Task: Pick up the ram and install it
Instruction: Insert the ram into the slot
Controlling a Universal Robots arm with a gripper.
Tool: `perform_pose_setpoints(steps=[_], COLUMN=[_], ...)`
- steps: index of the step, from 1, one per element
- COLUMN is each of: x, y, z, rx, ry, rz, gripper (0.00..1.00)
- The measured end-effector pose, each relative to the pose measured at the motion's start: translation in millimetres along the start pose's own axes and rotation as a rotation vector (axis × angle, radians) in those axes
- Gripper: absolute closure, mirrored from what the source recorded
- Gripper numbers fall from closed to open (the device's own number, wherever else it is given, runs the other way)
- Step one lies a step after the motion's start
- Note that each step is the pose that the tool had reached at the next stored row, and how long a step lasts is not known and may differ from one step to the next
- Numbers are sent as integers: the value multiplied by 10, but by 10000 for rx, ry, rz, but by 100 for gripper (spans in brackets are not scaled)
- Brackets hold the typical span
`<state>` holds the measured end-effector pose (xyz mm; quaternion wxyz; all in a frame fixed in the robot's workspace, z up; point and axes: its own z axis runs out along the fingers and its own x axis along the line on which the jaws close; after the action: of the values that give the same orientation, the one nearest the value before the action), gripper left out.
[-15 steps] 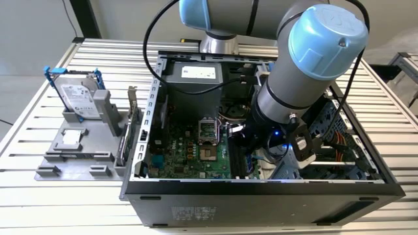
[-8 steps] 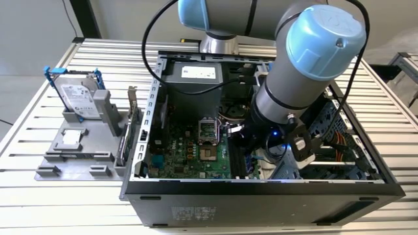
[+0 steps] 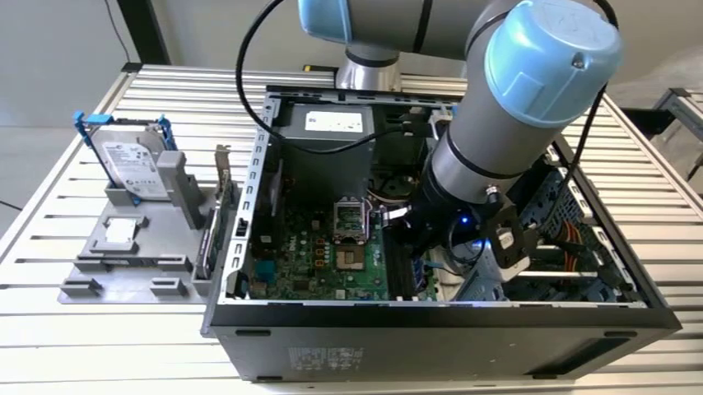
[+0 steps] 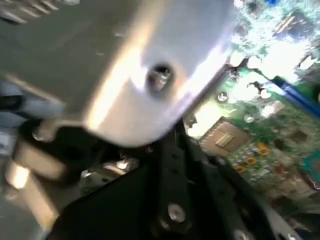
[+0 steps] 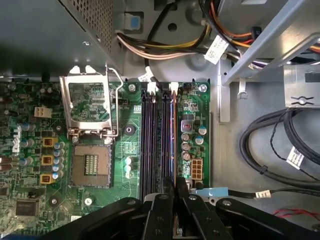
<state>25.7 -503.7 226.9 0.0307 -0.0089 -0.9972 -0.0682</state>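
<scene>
Reaching down into open computer case, gripper hangs over memory slots on motherboard. Fingers pinched on ram, held edge-down along slot so it can seat. Slot latches stand open, ready to receive it.

Robot arm: grey cylindrical links with light blue rounded joint caps; largest cap at 12 o'clock on the near link in the exterior view. Black cable loops from the upper joint down along the arm. Wrist section black, with a small blue indicator light and a boxy black-and-white module at its 4 o'clock. Gripper: black linkage bars fixed with silver round-head screws in both wrist views. Pale metal mounting plate with one central hole in the second wrist view.
</scene>
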Motion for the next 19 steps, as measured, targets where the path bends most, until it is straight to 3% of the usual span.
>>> perform_pose_setpoints(steps=[3,6,19], x=[5,8,30], y=[11,13,1], z=[-82,-121,-86], rx=[-1,0,3], ry=[5,6,6], rz=[0,1,1], gripper=[100,100,100])
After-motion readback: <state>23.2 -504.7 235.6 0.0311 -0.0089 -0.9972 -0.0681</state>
